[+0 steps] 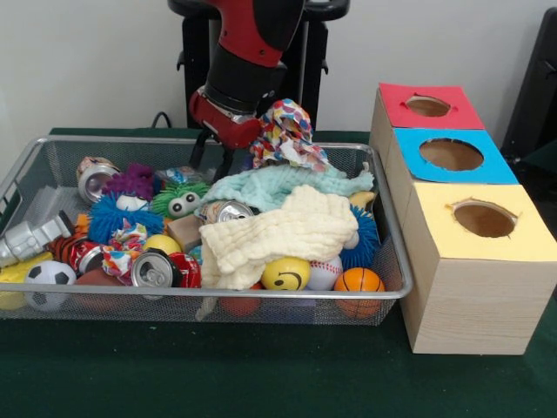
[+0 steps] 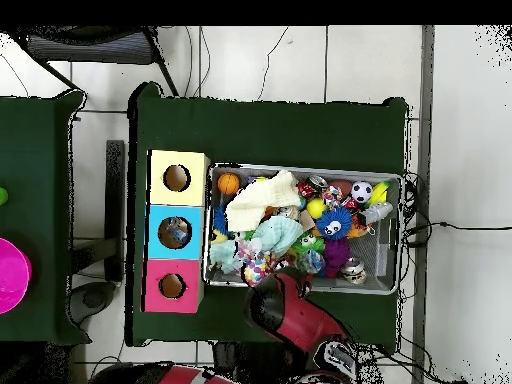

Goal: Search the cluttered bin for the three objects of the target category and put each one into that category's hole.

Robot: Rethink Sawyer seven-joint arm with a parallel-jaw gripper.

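Observation:
The wire-mesh bin is full of toys, cans and cloths; it also shows in the overhead view. My gripper hangs low over the bin's far edge, left of the middle, open and empty. A see-through crinkly bottle lies at the bin's left end. Another glinting bottle, partly hidden, lies behind a green fuzzy toy, just left of the gripper. A third bottle does not show. The blue-surround hole is the middle one on the wooden box, right of the bin, and shows in the overhead view.
A colourful patterned cloth stands heaped right beside the gripper. A mint cloth and a cream cloth cover the bin's middle. Metal cans and balls lie along the front. Red-surround and yellow-surround holes flank the blue.

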